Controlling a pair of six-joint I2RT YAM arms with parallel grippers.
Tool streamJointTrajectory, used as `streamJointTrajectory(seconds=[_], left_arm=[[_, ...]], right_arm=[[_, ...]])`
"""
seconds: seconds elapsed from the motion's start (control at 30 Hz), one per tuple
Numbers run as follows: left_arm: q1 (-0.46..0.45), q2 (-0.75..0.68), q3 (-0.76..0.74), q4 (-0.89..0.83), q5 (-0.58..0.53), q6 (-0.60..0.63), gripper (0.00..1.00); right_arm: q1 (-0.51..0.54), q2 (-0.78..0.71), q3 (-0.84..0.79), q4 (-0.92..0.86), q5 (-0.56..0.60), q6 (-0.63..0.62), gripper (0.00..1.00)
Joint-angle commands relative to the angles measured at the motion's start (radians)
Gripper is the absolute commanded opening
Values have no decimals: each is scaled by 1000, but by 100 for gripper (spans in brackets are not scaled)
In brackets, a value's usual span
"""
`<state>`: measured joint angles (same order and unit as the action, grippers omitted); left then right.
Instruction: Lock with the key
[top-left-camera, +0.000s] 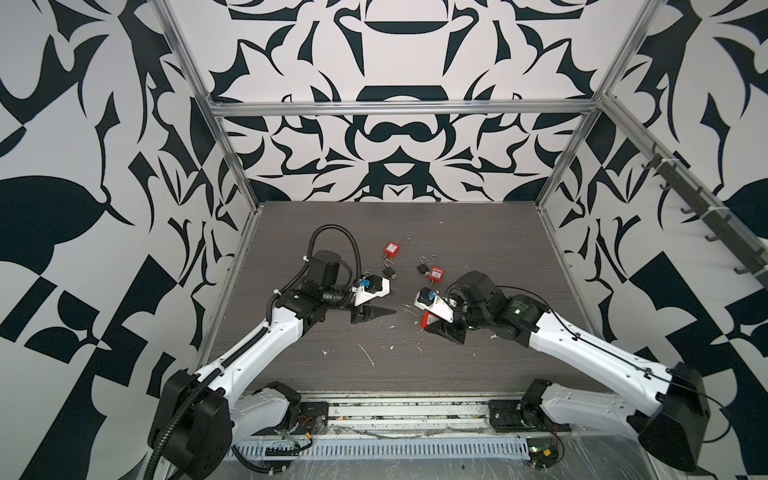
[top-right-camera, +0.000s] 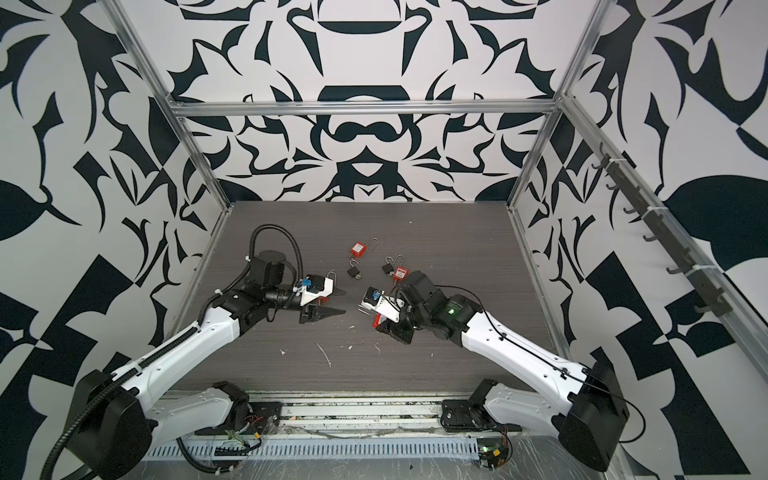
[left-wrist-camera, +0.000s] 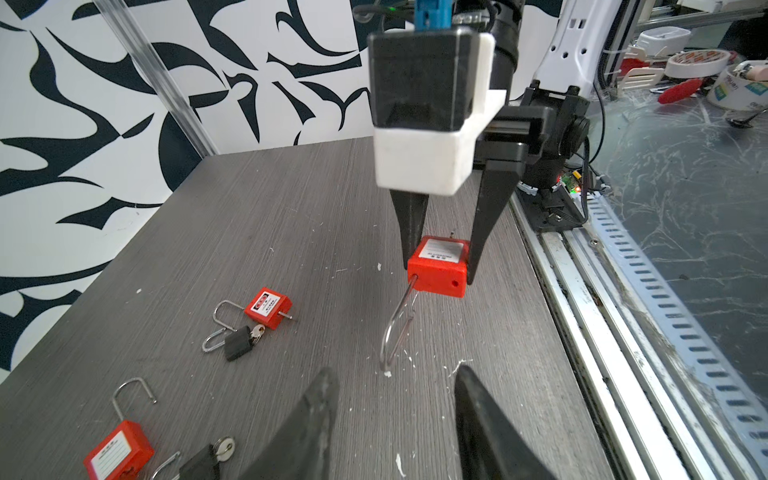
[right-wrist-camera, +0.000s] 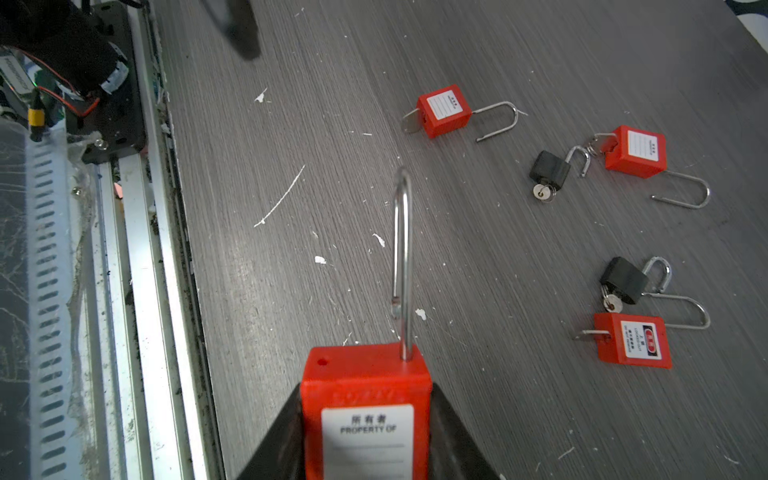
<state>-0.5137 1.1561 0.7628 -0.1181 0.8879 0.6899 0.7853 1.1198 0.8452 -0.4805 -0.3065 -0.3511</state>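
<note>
Right jaws are pinching the red padlock, shackle jutting beyond their tips; left jaws are hanging spread opposite.

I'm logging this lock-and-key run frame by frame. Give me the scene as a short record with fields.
right gripper: shut on the held red padlock
shackle: open, free end out of the body
left gripper: open, empty, short of the held padlock
loose on table: three red padlocks, two black padlocks
keys: one in each black padlock
</note>
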Motion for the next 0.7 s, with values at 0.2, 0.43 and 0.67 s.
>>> streamJointTrajectory(seconds=[0.2,0.43,0.67], left_arm=[[-16,15,38,-94,-63,66,48],[-22,22,29,-98,-113,57,47],[-22,21,26,-114,-133,74,41]], right_arm=[[41,10,52,111,-7,-47,9],[61,27,72,116,13,-66,9],[68,21,79,129,13,-84,9]])
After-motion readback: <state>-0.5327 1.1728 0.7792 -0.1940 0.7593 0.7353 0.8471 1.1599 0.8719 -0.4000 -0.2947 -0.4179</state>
